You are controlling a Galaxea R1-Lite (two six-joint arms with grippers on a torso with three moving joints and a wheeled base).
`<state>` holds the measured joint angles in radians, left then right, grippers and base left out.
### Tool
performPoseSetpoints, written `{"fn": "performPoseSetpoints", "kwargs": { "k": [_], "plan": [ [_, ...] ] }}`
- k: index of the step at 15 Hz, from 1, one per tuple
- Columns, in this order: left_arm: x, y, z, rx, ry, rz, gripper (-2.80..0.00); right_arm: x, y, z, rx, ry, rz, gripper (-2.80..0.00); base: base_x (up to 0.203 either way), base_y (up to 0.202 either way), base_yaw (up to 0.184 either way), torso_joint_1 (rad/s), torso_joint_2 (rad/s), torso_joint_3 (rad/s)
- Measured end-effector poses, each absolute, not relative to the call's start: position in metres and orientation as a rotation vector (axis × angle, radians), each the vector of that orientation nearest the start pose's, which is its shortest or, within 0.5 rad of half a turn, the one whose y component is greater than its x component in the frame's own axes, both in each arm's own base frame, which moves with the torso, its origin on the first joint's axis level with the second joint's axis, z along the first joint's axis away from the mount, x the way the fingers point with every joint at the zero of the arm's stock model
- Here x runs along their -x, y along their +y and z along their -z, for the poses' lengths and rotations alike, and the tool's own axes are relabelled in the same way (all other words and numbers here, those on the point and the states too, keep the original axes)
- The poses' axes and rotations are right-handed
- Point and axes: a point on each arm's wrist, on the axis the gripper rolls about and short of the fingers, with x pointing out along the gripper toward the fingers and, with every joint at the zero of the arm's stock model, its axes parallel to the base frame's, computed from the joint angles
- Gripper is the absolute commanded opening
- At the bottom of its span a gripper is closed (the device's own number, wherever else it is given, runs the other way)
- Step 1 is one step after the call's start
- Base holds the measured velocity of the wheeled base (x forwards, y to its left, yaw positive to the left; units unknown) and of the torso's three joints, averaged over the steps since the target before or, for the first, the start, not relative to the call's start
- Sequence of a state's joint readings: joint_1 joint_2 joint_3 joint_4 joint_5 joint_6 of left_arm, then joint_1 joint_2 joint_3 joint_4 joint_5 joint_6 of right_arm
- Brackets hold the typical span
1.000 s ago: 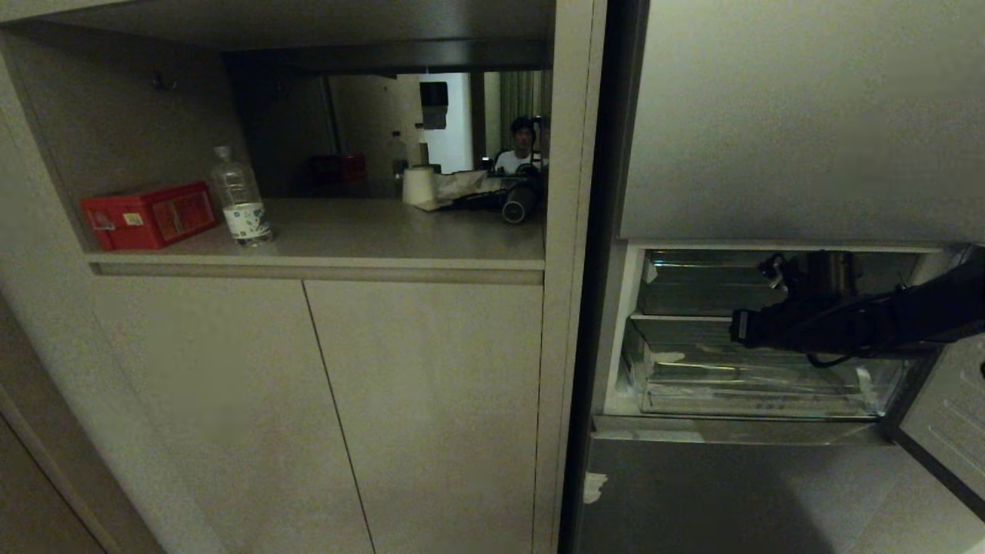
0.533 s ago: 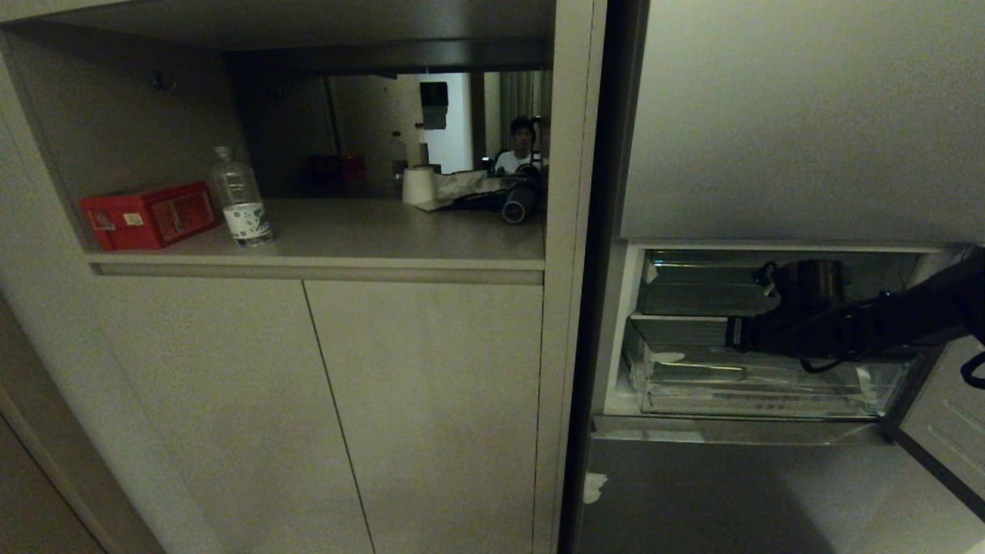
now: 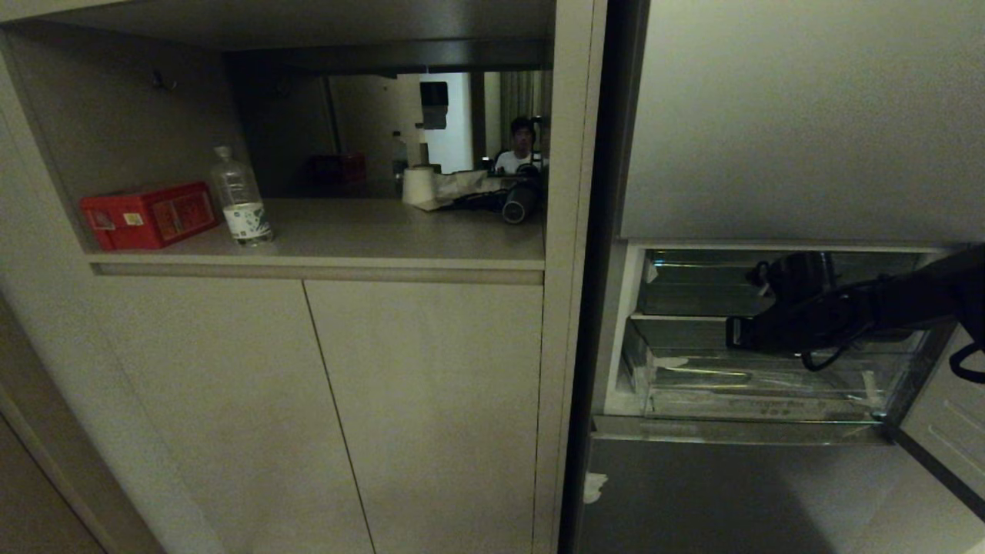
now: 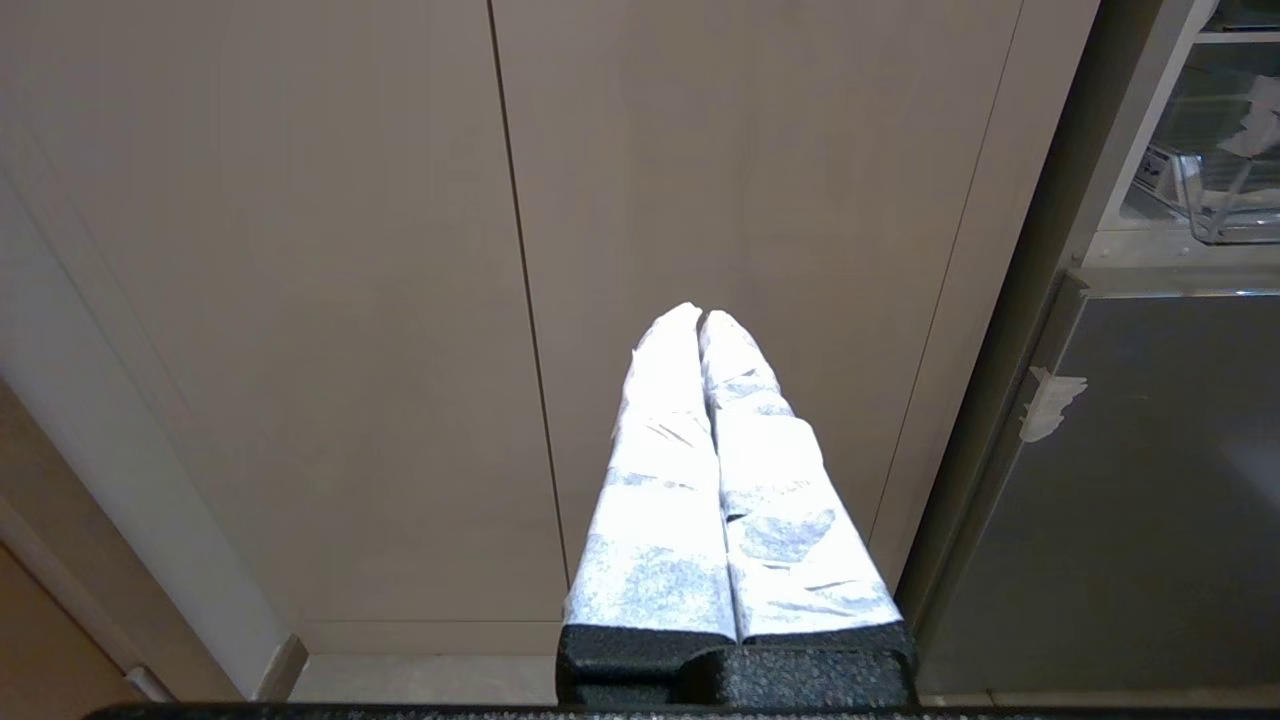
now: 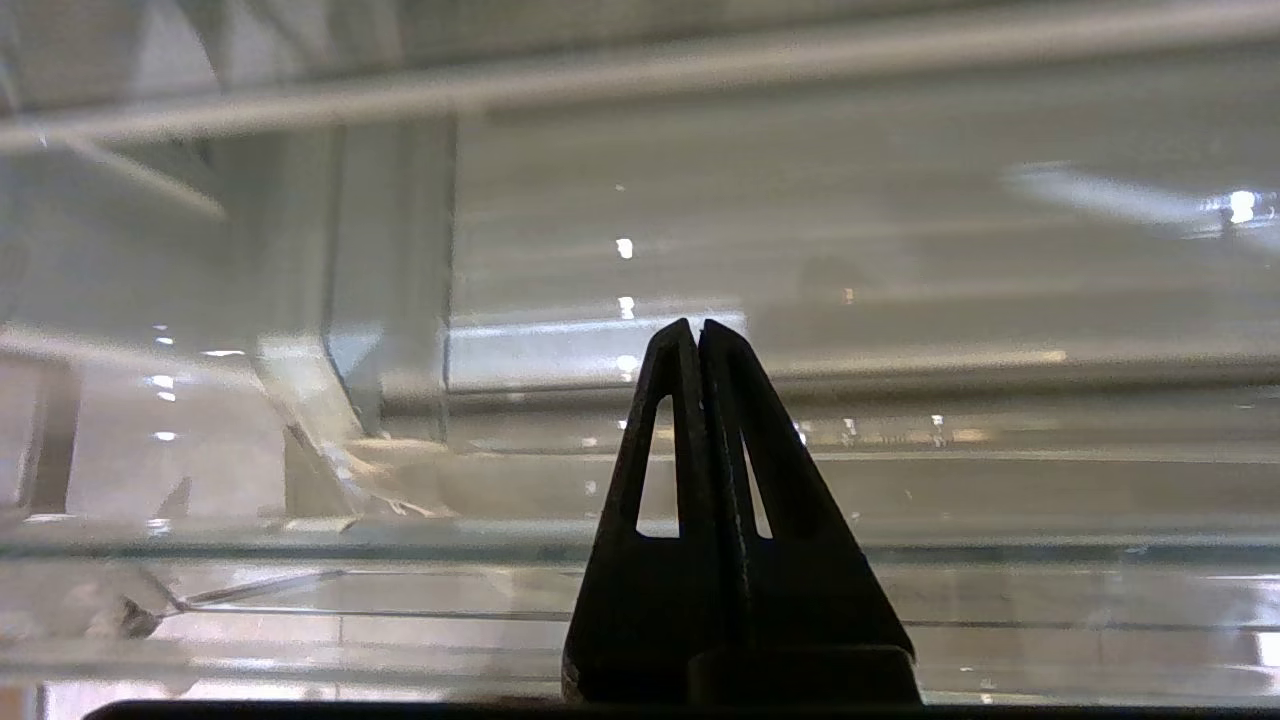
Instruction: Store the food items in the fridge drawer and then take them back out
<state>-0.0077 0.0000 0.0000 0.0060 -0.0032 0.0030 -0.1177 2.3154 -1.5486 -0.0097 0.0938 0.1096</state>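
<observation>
The fridge drawer is the deep clear bin low in the open fridge compartment, and its glossy rim fills the right wrist view. My right gripper reaches in from the right, just above the drawer's front. Its black fingers are shut with nothing between them. My left gripper is shut and empty, with white-wrapped fingers, and hangs in front of the cabinet doors, outside the head view. The food items are out of view.
A shallower clear tray sits above the drawer. The open fridge door stands at the right. Left of the fridge, a cabinet shelf holds a red box, a water bottle and a paper roll. A mirror behind shows a person.
My right gripper has come down a little but stays above the drawer front. The left arm has not moved.
</observation>
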Motion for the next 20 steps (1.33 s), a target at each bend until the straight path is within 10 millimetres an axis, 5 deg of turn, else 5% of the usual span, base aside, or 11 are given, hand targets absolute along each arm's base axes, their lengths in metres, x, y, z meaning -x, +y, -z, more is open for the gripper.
{"fn": "performPoseSetpoints", "kwargs": {
  "k": [8,20],
  "plan": [
    [0.023,0.000,-0.075,-0.003,0.006,0.010,-2.80,-0.438,-0.060,-0.103,-0.172,0.909,0.140,-2.80,0.000,0.000,0.000,0.000,0.00,0.000],
    [0.023,0.000,-0.075,-0.003,0.006,0.011,-2.80,-0.401,-0.075,-0.100,-0.150,1.046,0.155,-2.80,0.000,0.000,0.000,0.000,0.00,0.000]
  ]
}}
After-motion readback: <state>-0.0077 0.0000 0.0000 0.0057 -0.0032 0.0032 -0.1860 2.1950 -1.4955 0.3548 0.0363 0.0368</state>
